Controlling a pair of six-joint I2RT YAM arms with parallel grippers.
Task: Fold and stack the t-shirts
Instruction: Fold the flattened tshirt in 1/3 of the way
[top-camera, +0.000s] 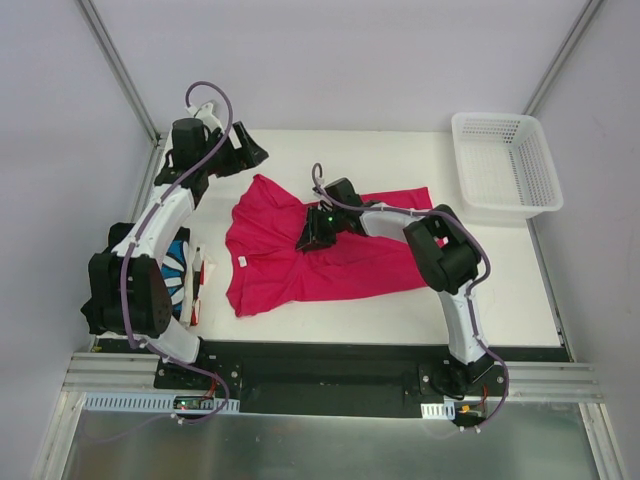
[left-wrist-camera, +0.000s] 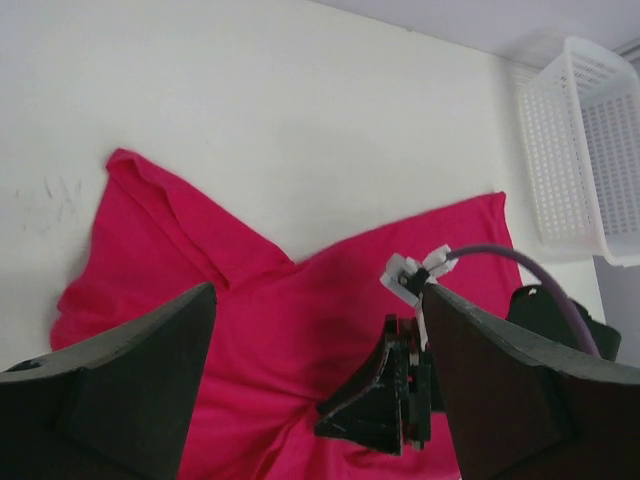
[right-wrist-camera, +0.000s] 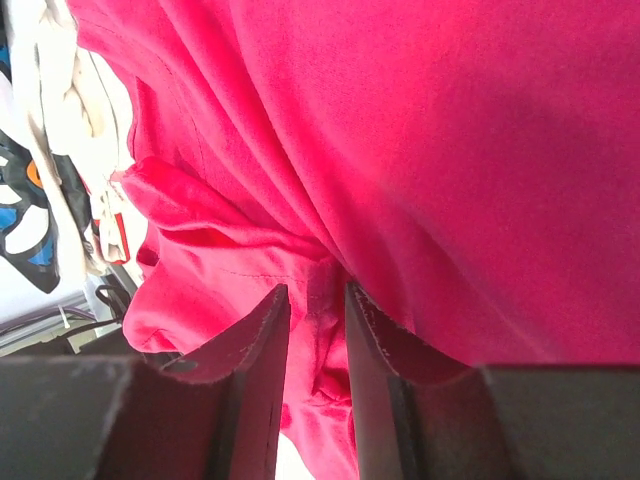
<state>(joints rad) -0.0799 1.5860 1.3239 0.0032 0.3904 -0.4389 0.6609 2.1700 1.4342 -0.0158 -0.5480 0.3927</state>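
Overhead, the crimson-pink t-shirt (top-camera: 270, 255) lies rumpled at the frame's centre, with the right gripper (top-camera: 312, 238) planted mid-cloth, probably to gather a fold. At upper left the left gripper (top-camera: 245, 150) hovers off the cloth. Its wrist view shows jaws spread wide, empty. Right wrist view: fingers nearly closed, pinching a wrinkled ridge of the shirt — other tees (right-wrist-camera: 30, 220) bunch at left.

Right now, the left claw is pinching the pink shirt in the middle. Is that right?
Not quite. It's the right claw that is pinching the pink shirt in the middle, as the right wrist view shows. The left claw hangs open, holding nothing.
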